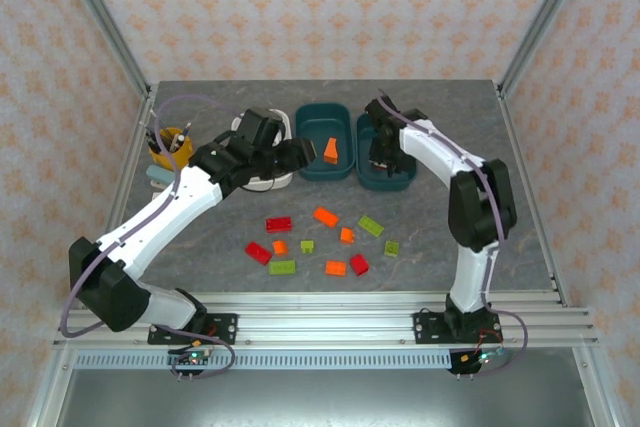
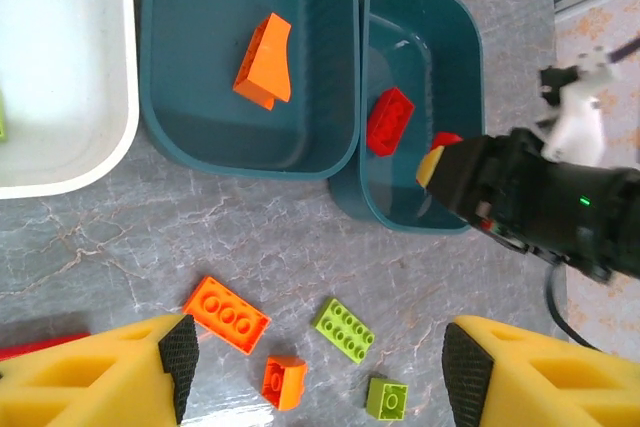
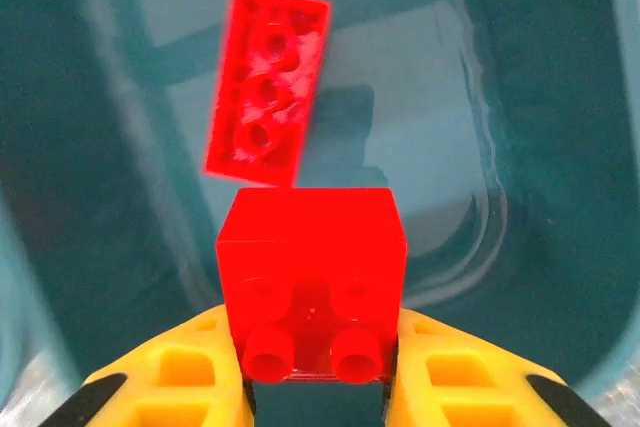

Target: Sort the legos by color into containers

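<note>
Where the tabletop (image 1: pixel 420 277) reaches its far left corner, we see the cup of pens (image 1: pixel 170 147). Just right of it is the white tub (image 2: pixel 60 67), which the left arm largely covers from above, while the left wrist view gives us a lime green brick at the edge of its floor. The left pincer (image 2: pixel 322 359) hangs over the seam between the white tub and the middle teal tub (image 2: pixel 200 97). Its yellow fingers (image 2: pixel 110 377) stand well apart with nothing between them.

In the middle teal tub lies one orange wedge brick (image 2: pixel 265 60), its long axis running roughly near to far. Nearer than the tubs, the loose bricks (image 1: pixel 325 215) in red, orange and lime green lie scattered flat across the middle of the tabletop, pointing various ways. The left wrist view picks out five of them, among them a long orange brick (image 2: pixel 226 314) and a long green brick (image 2: pixel 345 329), both slanting.

The right teal tub (image 2: pixel 440 57) sits just beside the middle one. By its left wall lies a long red brick (image 3: pixel 267 84), its long axis roughly near to far with a slight lean. From above, the arm covers it.

The right pincer (image 3: pixel 315 362) reaches into this tub, clamped on two opposite sides of a red square brick (image 3: pixel 312 267). That brick hangs just right of the long one, with two studs facing the wrist camera. It is clear of the tub floor.
</note>
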Robot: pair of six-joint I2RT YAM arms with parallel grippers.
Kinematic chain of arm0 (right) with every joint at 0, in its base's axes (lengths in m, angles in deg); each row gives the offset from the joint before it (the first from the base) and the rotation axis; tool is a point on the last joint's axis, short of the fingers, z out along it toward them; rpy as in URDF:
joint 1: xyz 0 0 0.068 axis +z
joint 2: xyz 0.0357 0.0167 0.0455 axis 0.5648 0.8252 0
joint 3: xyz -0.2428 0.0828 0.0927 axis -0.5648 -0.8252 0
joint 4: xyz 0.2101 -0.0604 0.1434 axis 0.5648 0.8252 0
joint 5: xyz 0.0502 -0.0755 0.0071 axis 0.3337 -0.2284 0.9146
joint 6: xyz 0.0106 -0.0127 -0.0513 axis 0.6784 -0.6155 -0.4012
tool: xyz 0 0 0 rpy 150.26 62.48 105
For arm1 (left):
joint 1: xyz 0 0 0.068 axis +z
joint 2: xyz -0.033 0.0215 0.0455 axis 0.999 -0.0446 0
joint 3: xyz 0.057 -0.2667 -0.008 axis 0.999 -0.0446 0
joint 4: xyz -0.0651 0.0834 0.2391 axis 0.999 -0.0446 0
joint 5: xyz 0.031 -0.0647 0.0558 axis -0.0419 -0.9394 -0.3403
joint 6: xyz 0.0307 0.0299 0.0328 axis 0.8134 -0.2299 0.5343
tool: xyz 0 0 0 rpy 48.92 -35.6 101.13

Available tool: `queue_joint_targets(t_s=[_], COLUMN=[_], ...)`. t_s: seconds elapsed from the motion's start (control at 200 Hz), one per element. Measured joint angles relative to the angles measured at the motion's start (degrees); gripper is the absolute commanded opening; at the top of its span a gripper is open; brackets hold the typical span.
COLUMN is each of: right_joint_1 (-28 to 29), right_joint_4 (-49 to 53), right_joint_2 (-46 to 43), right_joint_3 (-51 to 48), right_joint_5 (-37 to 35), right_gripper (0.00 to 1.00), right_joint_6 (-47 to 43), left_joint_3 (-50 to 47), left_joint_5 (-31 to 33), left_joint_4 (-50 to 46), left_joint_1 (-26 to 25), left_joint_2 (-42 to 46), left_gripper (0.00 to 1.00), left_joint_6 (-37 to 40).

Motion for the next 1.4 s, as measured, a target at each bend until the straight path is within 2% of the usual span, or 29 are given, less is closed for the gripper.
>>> queue_joint_targets(t_s=[0.185,0.305,0.44,0.656,0.791,0.966,1.051,1.156,1.316,1.396], right_joint_1=[-2.6,-2.7,-2.5,-1.9,2.3,15.0,19.5,21.8,22.9,23.1], right_joint_4=[1.6,1.8,1.8,1.7,1.0,0.0,0.1,0.3,-1.4,-2.9], right_joint_2=[6.1,9.0,9.5,5.6,-4.5,-16.5,-16.8,-14.9,-11.6,-10.6], right_joint_3=[1.8,5.5,7.1,5.7,0.3,-9.2,-12.8,-16.4,-20.8,-22.3], right_joint_5=[0.6,1.5,1.7,0.6,-0.9,0.9,3.5,7.3,11.5,12.3], right_gripper=[0.3,0.46,0.57,0.58,0.6,0.69,0.74,0.78,0.77,0.73], right_joint_6=[3.1,3.4,3.0,1.1,-1.9,-4.0,-4.0,-2.6,1.2,3.2], left_joint_3=[0.0,0.0,-1.6,-5.6,-7.9,-15.6,-20.2,-25.8,-31.3,-31.9], left_joint_5=[0.0,0.1,0.3,1.6,3.3,5.2,5.7,5.8,5.7,5.6], left_joint_4=[0.6,0.6,0.7,-0.9,-4.2,-8.3,-9.7,-10.7,-11.9,-12.2], left_joint_1=[0.0,0.0,0.0,0.0,0.0,0.0,0.0,0.0,0.0,0.0], left_joint_2=[-0.3,-0.3,0.0,1.9,5.1,13.8,19.1,25.2,30.6,31.4], left_gripper=[0.69,0.69,0.69,0.69,0.69,0.69,0.7,0.7,0.7,0.7], left_joint_6=[0.0,0.0,0.0,0.0,0.1,0.2,0.2,-0.3,-1.8,-2.0])
